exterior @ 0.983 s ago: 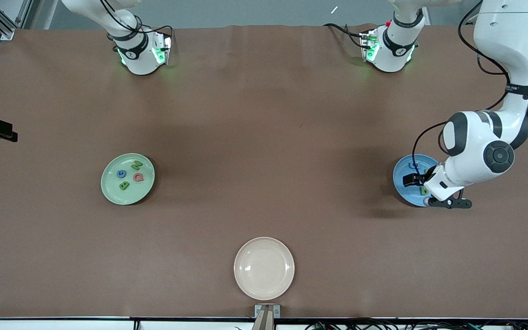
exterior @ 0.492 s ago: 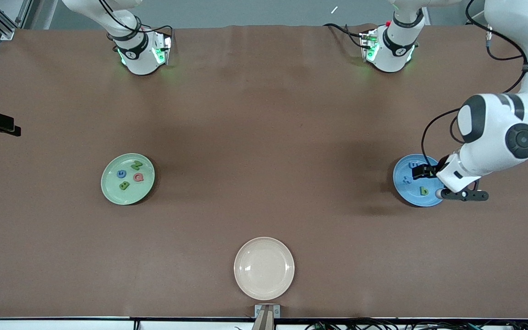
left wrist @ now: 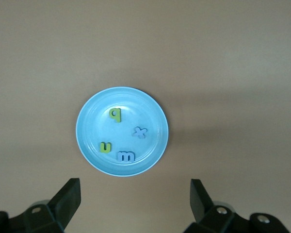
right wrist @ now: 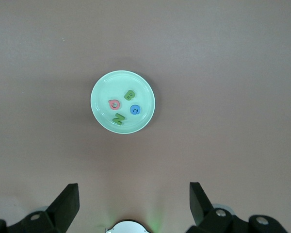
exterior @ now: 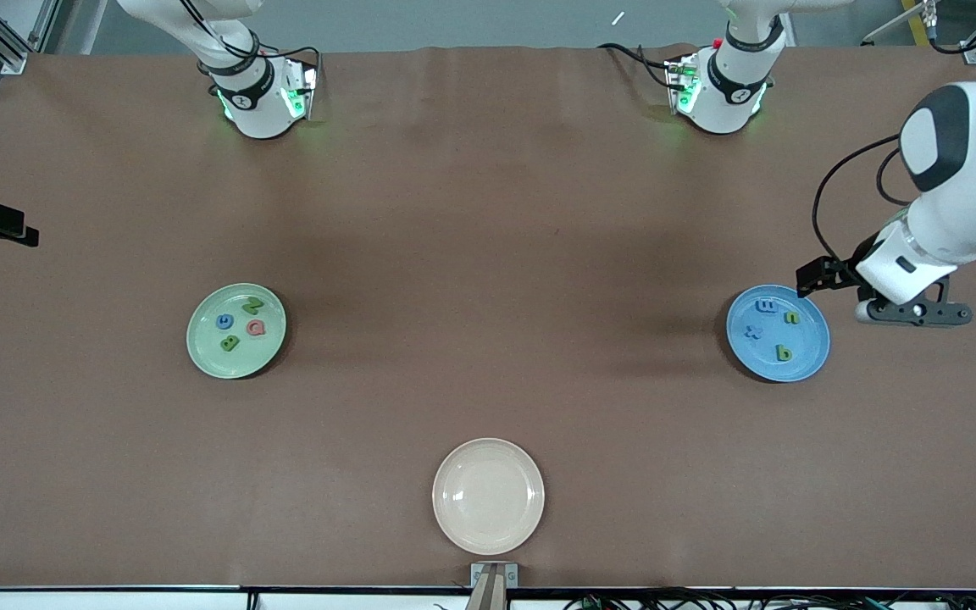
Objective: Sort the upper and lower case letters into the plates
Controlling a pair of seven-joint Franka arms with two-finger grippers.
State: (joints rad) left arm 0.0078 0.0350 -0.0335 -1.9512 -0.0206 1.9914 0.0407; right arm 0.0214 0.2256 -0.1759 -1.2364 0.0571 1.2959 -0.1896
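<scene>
Letters (left wrist: pixel 128 156) legible in wrist views, front blurrier

Mint green plate (exterior: pixel 236 330), toward the right arm's end of the counter (exterior: pixel 488 254): green N (exterior: pixel 252 305), blue G (exterior: pixel 224 321), pink Q (exterior: pixel 256 327), green B (exterior: pixel 230 343) laid flat; sky blue plate (exterior: pixel 778 333), toward the left arm's end: blue m (exterior: pixel 766 306), green n (exterior: pixel 791 318), blue x (exterior: pixel 753 333), green b (exterior: pixel 784 352).

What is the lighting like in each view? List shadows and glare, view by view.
Front view: even overhead light; soft dark shadow on the table beside the sky blue plate; faint sheen on the cream-white plate; green glow at both arm bases.
Left wrist view: broad soft shadow band on the table beside the plate, letters sharp.
Right wrist view: mint green plate evenly lit, green glow near the open right tool.
</scene>
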